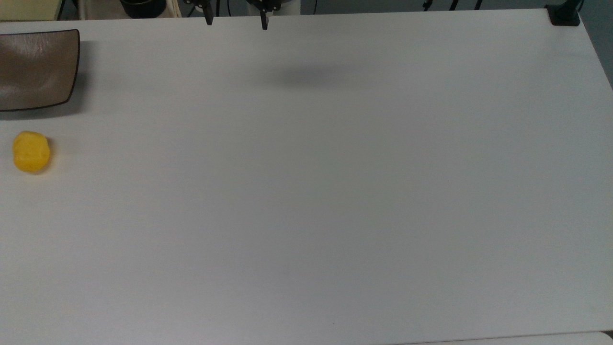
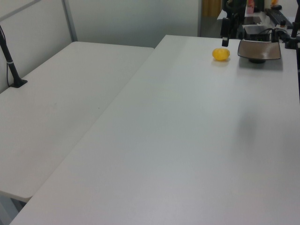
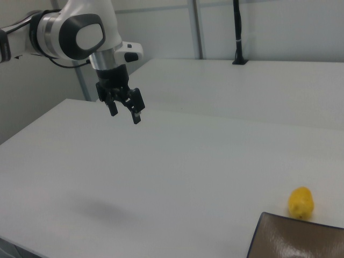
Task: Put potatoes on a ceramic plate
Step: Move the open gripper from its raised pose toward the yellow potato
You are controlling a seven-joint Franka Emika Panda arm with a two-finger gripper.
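Potato lies beside ceramic plate on bare table; gripper fingers apart, aloft.

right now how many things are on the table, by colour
yellow: 1, the potato
brown: 1, the ceramic plate
total: 2
The open claw hangs above the table, apart from both.

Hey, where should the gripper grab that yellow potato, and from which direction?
Probably from straight above, closing across the middle of the potato: it lies alone on the table, rounded and apart from the plate. The open gripper hangs well away.
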